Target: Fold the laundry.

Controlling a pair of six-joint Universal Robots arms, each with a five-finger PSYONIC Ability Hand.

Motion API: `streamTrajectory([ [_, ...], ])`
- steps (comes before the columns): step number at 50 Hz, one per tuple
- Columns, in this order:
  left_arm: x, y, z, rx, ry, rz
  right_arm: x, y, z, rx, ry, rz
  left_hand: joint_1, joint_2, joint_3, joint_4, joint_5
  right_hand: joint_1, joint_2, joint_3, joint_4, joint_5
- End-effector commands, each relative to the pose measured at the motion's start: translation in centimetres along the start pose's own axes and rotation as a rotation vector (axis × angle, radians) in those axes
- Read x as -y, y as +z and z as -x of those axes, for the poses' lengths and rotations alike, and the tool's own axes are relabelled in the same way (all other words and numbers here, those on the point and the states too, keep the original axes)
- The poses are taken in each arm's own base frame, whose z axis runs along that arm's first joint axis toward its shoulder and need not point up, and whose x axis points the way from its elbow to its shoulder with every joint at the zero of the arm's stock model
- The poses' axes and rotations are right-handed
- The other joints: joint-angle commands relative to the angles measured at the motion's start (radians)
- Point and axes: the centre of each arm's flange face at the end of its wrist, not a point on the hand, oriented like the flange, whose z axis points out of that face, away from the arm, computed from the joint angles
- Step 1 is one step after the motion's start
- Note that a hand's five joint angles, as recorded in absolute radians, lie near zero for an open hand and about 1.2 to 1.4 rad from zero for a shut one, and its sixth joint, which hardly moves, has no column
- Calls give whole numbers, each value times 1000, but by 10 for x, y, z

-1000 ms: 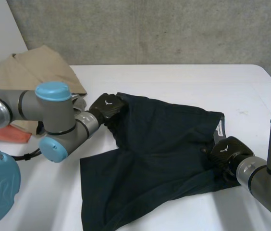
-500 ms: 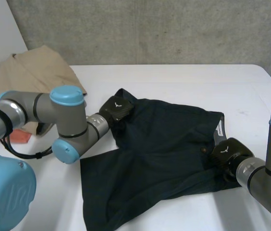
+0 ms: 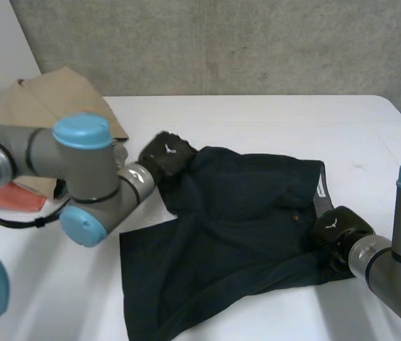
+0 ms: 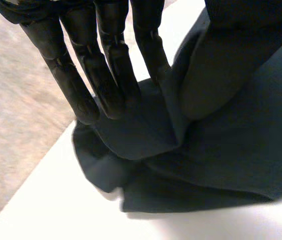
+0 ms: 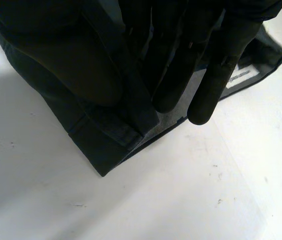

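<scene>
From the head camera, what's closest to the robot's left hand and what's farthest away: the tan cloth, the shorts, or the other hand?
1. Shorts: the left hand pinches their edge, so they touch.
2. Tan cloth: just beyond that hand, off to the left.
3. Right hand: across the shorts, at their waistband on the right.

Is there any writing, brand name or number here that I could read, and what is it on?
No text here can be read.
On the white label inside the waistband of the dark shorts: the print is too small to read.
On the back of the left hand: a white emblem, a sign with no letters; the right hand bears the same.
</scene>
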Motion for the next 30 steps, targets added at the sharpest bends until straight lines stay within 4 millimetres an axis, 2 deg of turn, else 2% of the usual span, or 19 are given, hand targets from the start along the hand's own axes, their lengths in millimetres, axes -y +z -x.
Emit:
streamTrajectory([
  [1,-9,9,-32,-54,17,-22,-1,0,1,3,1,2,-281,-294,-295,-295,-296,319,231,197,197,216],
  [5,-2,7,-27,-35,14,-43,-1,0,1,5,1,3,-424,-438,-439,-438,-439,319,231,197,197,216],
  [8,3,3,-18,-12,13,-49,-3,3,3,10,1,9,-442,-456,-457,-456,-458,319,231,197,197,216],
  [13,5,-15,21,77,6,-38,-3,3,3,10,0,9,-436,-450,-451,-451,-452,319,231,197,197,216],
  [16,2,-25,33,105,-1,-21,-3,3,3,9,-2,8,-436,-450,-451,-451,-452,319,231,197,197,216],
  [19,0,-30,38,114,-6,-9,-3,3,3,9,1,8,-416,-430,-430,-430,-431,319,231,197,197,216],
  [24,-18,-36,50,133,-30,45,-3,3,3,11,-2,8,-278,-292,-293,-293,-294,319,231,197,197,216],
  [30,-32,-33,48,114,-50,76,-4,4,4,14,-1,11,-169,-183,-184,-184,-185,319,231,197,197,216],
])
